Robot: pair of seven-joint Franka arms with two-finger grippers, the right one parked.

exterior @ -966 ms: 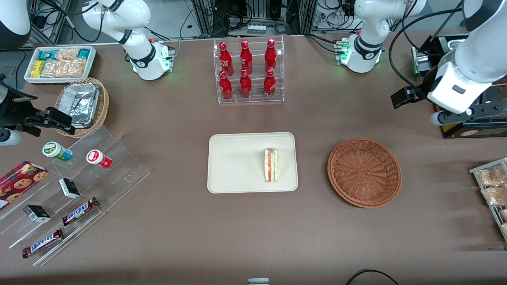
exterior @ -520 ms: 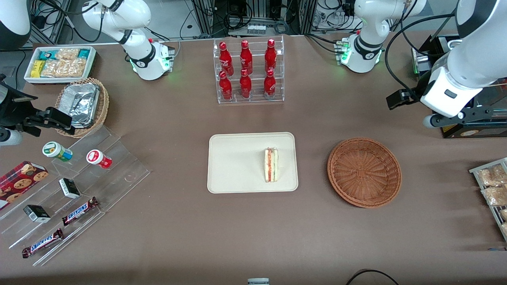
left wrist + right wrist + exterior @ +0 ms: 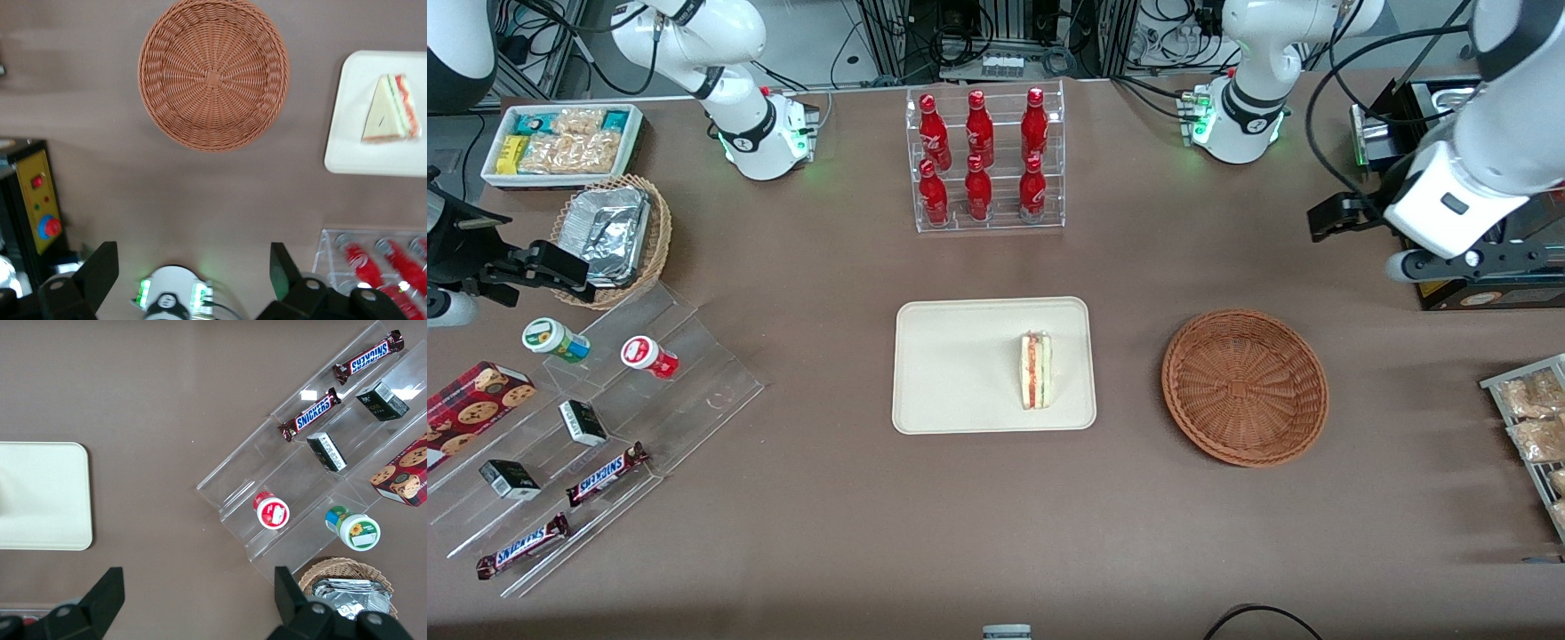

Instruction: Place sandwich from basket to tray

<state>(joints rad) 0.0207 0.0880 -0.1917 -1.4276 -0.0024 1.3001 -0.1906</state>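
Sandwich (image 3: 1036,371), your pale triangular wedge with red and green filling, lies on the cream-white rectangular tray (image 3: 951,356) while the round reddish-brown wicker basket (image 3: 1245,387) sits empty, so your left gripper (image 3: 193,283), fingers apparently apart and holding nothing, hangs high above the table.

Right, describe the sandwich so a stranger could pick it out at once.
Start at the flat cream-white rectangular tray in the middle of the brown table, nearer the front camera than the clear rack of red bottles. On the tray's end toward the round reddish-brown wicker basket lies the triangular white-bread sandwich, the only thing on it, showing red and green filling. The open end effector is raised, holding nothing.
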